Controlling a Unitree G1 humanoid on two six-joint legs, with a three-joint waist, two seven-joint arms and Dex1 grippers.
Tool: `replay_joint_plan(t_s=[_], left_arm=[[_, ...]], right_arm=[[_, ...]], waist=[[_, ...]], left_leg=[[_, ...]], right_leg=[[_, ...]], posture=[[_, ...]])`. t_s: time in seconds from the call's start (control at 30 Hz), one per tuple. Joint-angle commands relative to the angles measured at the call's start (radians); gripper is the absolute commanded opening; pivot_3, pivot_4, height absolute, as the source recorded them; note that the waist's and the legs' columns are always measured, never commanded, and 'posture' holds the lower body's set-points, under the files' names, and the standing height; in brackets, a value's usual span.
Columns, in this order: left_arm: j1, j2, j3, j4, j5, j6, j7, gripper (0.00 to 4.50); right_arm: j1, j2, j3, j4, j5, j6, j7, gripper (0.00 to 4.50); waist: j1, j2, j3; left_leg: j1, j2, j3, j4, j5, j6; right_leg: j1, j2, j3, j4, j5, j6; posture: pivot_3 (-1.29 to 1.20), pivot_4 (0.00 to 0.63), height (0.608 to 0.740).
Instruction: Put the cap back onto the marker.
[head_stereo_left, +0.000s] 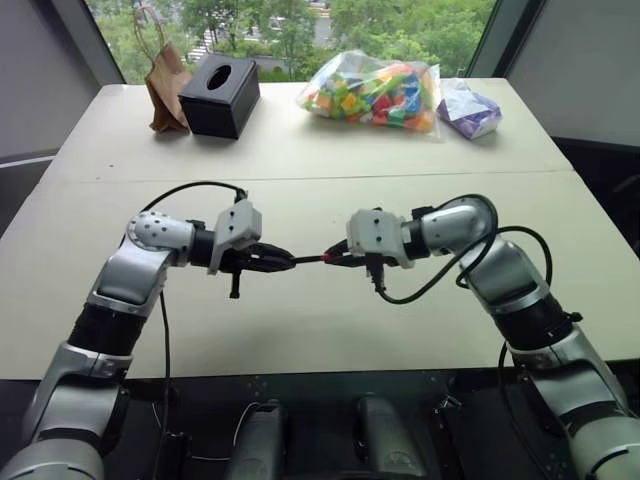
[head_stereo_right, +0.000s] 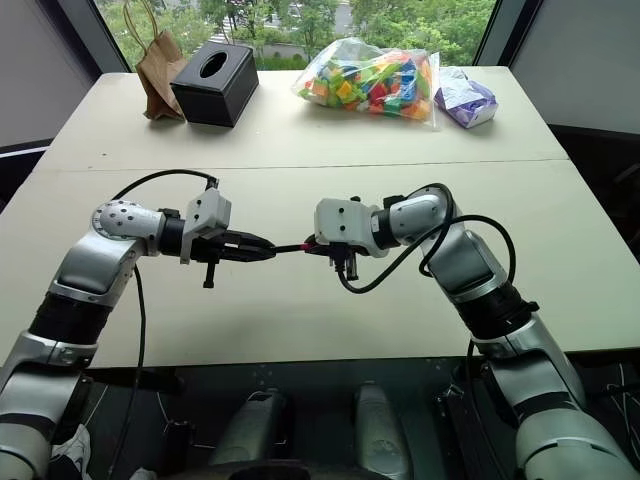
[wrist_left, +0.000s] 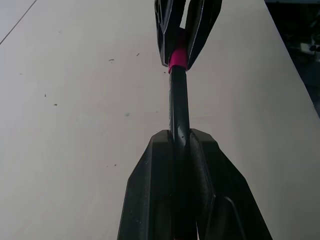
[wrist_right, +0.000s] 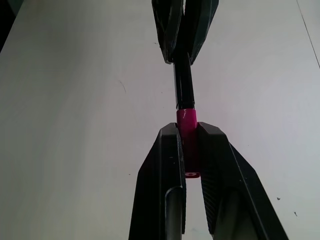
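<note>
I'm holding both arms above the bench (head_stereo_left: 300, 330), tools facing. Left tool (wrist_left: 182, 142) is clamping the marker (wrist_left: 178, 105) tight; right tool (wrist_right: 189, 134) is pinching the red cap (wrist_right: 187, 120). Cap is sitting on the marker's end, mid-air between them.

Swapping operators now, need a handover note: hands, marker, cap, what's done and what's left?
Left hand: shut on the marker, held above the table.
Right hand: shut on the cap, facing the left hand.
Done: both parts gripped and lined up; the marker's end meets the cap's mouth.
Cannot tell whether the cap is fully seated.
Left: press the cap home if needed, then release.
</note>
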Motion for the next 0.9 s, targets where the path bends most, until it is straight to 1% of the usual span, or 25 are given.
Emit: replay_joint_plan(t_s=[0.03, 0.23, 0.43, 0.6, 0.9], left_arm=[[-0.045, -0.027, 0.001, -0.047, 0.0, -0.02, 0.031, 0.0], [-0.053, -0.052, 0.004, -0.05, 0.0, -0.026, 0.039, 0.0], [-0.054, -0.069, 0.016, -0.062, -0.01, -0.005, 0.057, 0.0], [-0.051, -0.077, 0.027, -0.078, -0.013, 0.012, 0.063, 0.0], [-0.05, -0.07, 0.03, -0.079, -0.008, 0.016, 0.054, 0.0]], right_arm=[[-0.041, 0.06, 0.026, -0.069, 0.079, -0.008, 0.038, 0.05], [-0.052, 0.075, 0.016, -0.073, 0.094, 0.043, 0.055, 0.05], [-0.06, 0.106, 0.0, -0.056, 0.073, 0.039, 0.015, 0.05], [-0.048, 0.117, 0.001, -0.068, 0.08, 0.089, 0.001, 0.05], [-0.047, 0.11, 0.016, -0.059, 0.046, -0.031, 0.011, 0.05]], waist=[[0.0, 0.0, 0.0], [0.0, 0.0, 0.0], [0.0, 0.0, 0.0], [0.0, 0.0, 0.0], [-0.001, 0.0, 0.0]], left_leg=[[0.0, 0.0, 0.0, 0.0, 0.0, 0.0], [0.0, 0.0, 0.0, 0.0, 0.0, 0.0], [0.0, 0.0, 0.0, 0.0, 0.0, 0.0], [0.0, 0.0, 0.0, 0.0, 0.0, 0.0], [0.0, 0.0, 0.0, 0.0, 0.0, 0.0]], right_leg=[[0.0, 0.0, 0.0, 0.0, 0.0, 0.0], [0.0, 0.0, 0.0, 0.0, 0.0, 0.0], [0.0, 0.0, 0.0, 0.0, 0.0, 0.0], [0.0, 0.0, 0.0, 0.0, 0.0, 0.0], [0.0, 0.0, 0.0, 0.0, 0.0, 0.0]], posture=[[0.0, 0.15, 0.74], [0.0, 0.15, 0.74], [0.0, 0.15, 0.74], [0.0, 0.15, 0.74], [0.0, 0.15, 0.74]])
